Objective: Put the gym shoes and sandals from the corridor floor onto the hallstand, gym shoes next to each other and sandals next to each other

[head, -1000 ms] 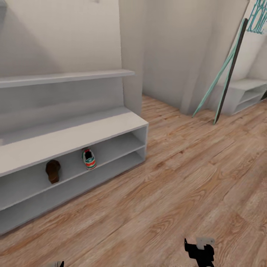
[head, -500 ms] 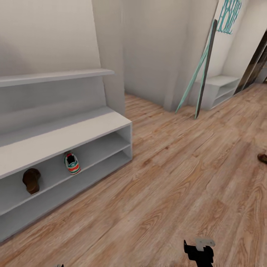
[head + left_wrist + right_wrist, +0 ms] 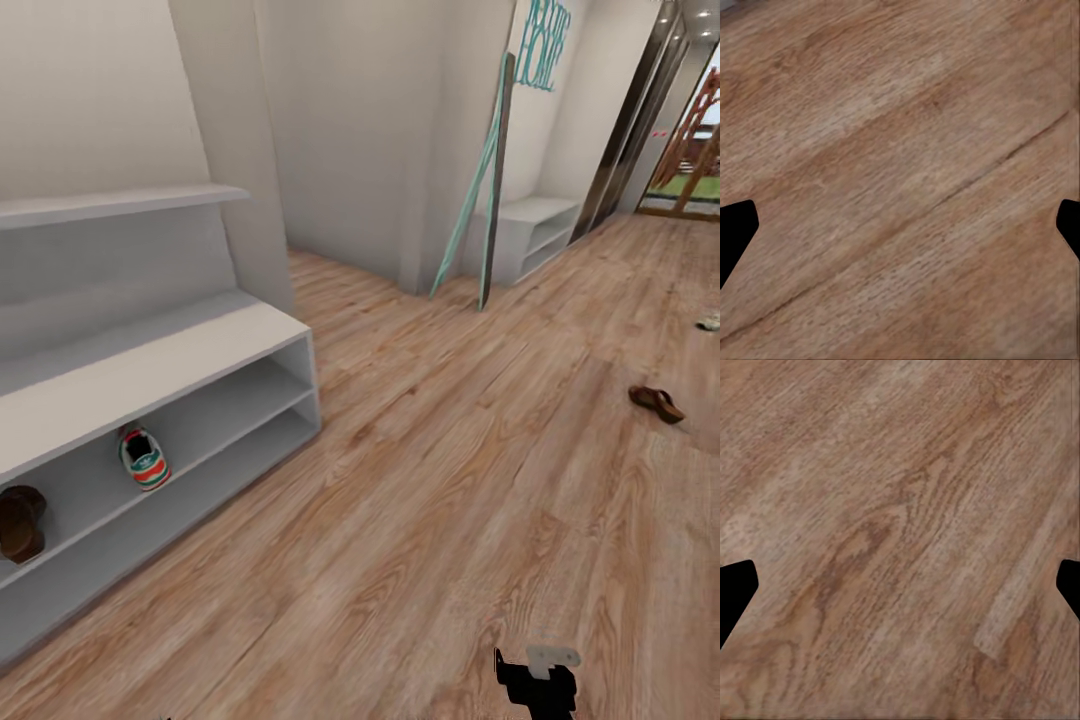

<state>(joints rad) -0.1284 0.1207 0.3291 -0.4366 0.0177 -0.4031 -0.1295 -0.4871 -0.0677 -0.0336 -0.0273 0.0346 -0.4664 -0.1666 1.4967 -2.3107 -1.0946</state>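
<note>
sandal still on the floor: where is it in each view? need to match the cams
Head: the loose sandal lies at the right, on the corridor floor.
Left wrist: not in it; floor planks between wide-apart fingertips.
Right wrist: not in it; the same planks.
Shared landmark: the wood-grain floor.

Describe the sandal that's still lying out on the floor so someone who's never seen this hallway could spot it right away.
Start at the light grey hallstand along the left wall, then look across the wood-plank corridor floor toward the right side of the head view. There lies a dark brown sandal, alone on bare planks. Unlike the other sandal and the gym shoe, it is not on a shelf.
</note>
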